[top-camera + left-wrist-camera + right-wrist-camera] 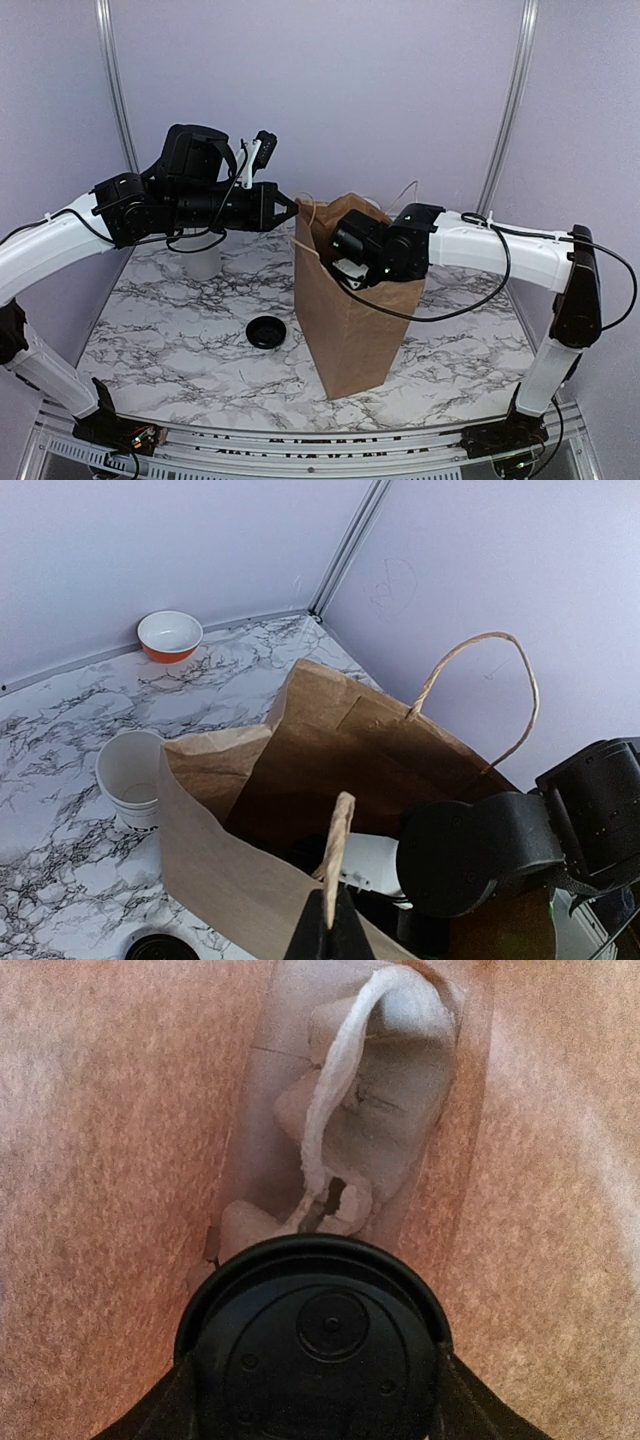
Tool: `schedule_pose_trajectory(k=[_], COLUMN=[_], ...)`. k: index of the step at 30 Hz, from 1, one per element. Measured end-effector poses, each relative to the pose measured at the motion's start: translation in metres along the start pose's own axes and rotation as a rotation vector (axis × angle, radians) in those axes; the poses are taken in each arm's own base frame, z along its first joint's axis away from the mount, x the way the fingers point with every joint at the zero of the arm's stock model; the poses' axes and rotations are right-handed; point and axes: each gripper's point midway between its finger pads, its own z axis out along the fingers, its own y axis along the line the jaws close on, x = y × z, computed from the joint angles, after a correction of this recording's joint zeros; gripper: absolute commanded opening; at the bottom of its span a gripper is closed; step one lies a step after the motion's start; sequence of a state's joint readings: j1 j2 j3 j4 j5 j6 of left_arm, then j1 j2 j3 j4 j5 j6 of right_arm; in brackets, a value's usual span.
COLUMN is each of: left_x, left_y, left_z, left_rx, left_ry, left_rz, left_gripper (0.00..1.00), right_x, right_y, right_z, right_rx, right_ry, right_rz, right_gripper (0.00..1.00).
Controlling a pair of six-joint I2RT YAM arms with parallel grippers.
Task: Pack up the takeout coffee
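Note:
A brown paper bag [355, 310] stands upright mid-table. My left gripper [290, 208] is shut on its near twine handle [335, 840] and holds it up; the pinch shows at the bottom of the left wrist view [328, 935]. My right gripper [350, 265] reaches down inside the bag. In the right wrist view it [315, 1400] is shut on the takeout coffee, whose round black lid [320, 1345] sits between the two fingers. The cup's white body is hidden under the lid. The bag's brown inner walls [110, 1160] surround it.
A loose black lid [267, 332] lies left of the bag. A lidless white cup [130, 775] [203, 262] stands behind the bag's left side, partly hidden by my left arm. An orange bowl [169, 635] sits by the back wall. The bag's far handle [480, 680] stands free.

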State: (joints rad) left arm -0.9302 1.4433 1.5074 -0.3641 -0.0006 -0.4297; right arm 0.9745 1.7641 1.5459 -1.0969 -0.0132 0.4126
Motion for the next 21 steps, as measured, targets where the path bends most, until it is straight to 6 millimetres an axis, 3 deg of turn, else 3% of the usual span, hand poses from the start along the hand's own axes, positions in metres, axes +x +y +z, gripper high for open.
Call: schedule_pose_trajectory(k=[13,21], left_x=[0.003,0.002], left_y=[0.002,0.002], left_z=[0.001,0.001], left_rx=[-0.004,-0.005], left_ry=[0.006,0.006], left_rz=[0.0,0.0], left_gripper=[0.0,0.0], right_x=[-0.002,-0.01], right_y=[0.002,0.004], right_z=[-0.002,-0.016], right_rx=[0.021,0.045], right_ry=[0.0,0.009], right_rz=[-0.008,-0.014], right_gripper=[0.52,0.52])
